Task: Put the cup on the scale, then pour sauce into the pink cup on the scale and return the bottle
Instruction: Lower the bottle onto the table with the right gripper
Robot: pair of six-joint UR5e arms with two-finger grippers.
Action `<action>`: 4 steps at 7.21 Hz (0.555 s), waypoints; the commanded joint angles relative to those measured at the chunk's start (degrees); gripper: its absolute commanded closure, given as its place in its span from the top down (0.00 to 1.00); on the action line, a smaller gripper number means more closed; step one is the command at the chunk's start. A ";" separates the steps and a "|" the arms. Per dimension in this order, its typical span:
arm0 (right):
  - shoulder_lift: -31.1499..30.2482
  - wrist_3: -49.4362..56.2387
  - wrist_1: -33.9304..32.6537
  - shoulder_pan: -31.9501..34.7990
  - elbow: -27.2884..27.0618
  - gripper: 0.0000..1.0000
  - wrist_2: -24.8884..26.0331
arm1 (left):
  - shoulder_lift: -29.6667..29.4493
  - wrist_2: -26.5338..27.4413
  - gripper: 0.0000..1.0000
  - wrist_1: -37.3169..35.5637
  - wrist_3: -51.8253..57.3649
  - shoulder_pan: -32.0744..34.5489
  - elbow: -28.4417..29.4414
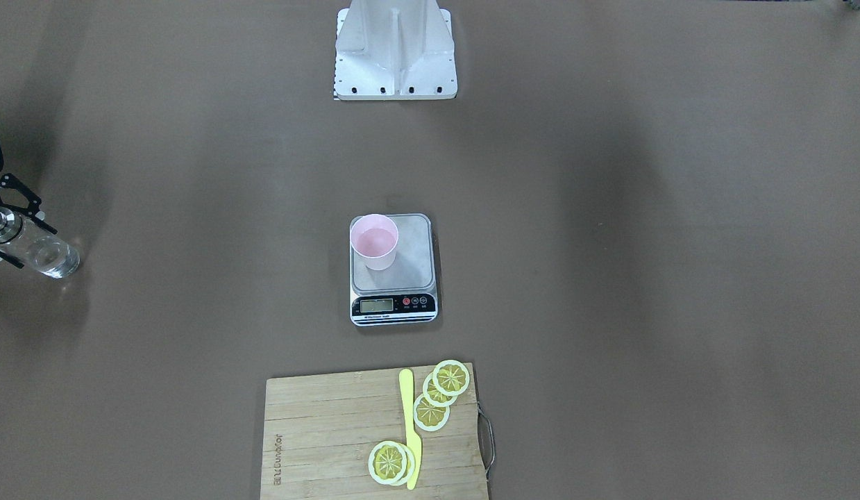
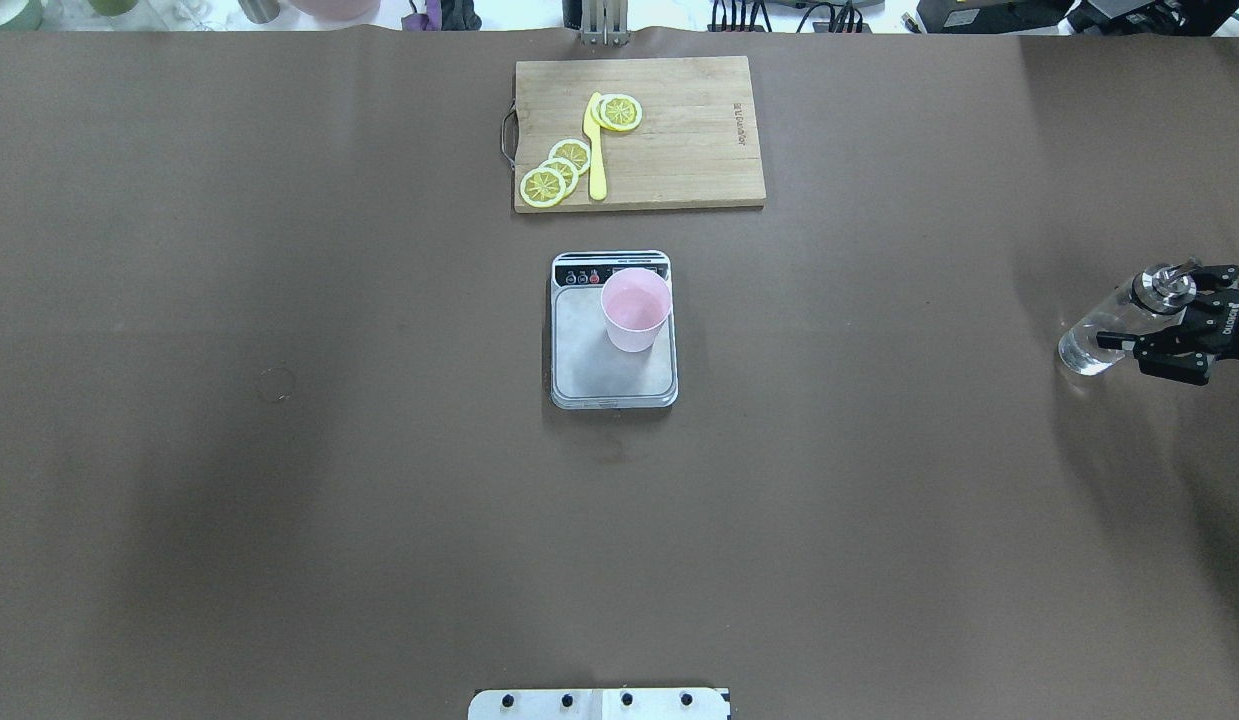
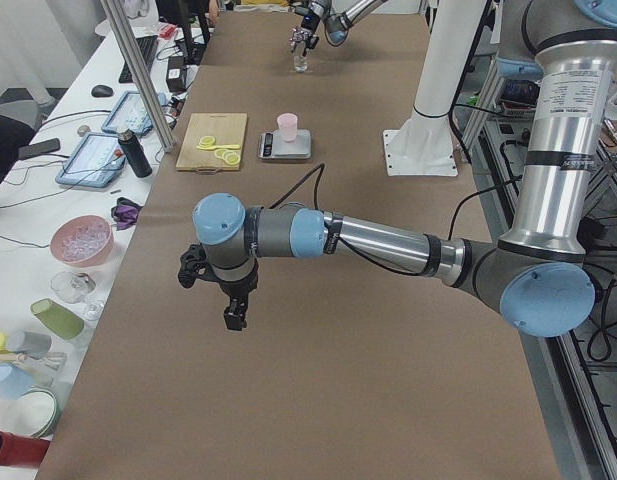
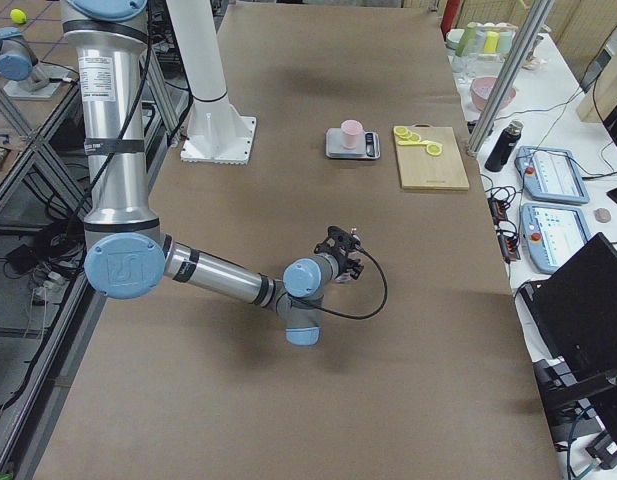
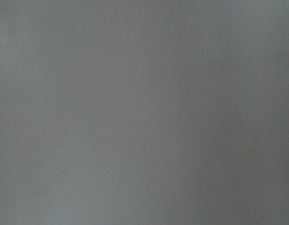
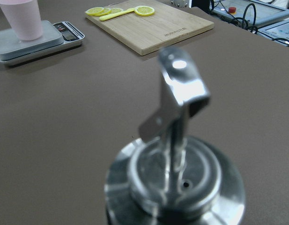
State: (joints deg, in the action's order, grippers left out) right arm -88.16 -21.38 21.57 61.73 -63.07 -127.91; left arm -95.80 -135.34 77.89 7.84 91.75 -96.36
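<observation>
Brown paper table cover [image 2: 279,300]. Far centre: rectangular pale wooden cutting board [image 2: 679,150], with a metal loop handle [image 2: 505,135] at its left end. On the board lies a yellow plastic knife [image 2: 596,150]. Three overlapping lemon slices [image 2: 557,172] sit just left of it, and a second stack of slices [image 2: 620,112] touches its far end on the right. Side bench beyond the far edge: pink bowl [image 3: 81,240], black cylindrical flask [image 3: 135,152].

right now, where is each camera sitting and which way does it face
Overhead: behind the robot, looking forward and down; right gripper around the bottle at the right edge.
Front-facing: opposite side, facing the robot; its base at top.
Exterior left: end on the robot's left; left gripper near.
Exterior right: other end; right arm near.
Left wrist: plain grey surface only.
Right wrist: above the bottle's spout, facing the cup.
Shared: overhead and front-facing both show the cup on the scale, mirrored.
</observation>
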 commanded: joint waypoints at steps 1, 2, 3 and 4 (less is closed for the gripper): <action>0.01 -0.33 -0.03 -0.21 0.05 0.59 -0.06 | -0.27 -0.01 0.99 0.25 0.07 -0.08 0.03; 0.01 -0.42 -0.12 -0.29 -0.12 0.70 -0.14 | -0.62 -0.01 0.99 0.42 0.07 -0.16 0.29; 0.09 -0.51 -0.12 -0.30 -0.30 0.75 -0.23 | -0.88 -0.01 0.99 0.43 0.07 -0.17 0.29; 0.09 -0.68 -0.29 -0.30 -0.47 0.96 -0.49 | -0.97 0.08 0.99 0.43 0.07 -0.17 0.38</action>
State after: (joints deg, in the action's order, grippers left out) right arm -88.09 -21.87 21.42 61.46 -63.34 -128.16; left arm -96.57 -135.34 78.29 7.91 91.60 -96.08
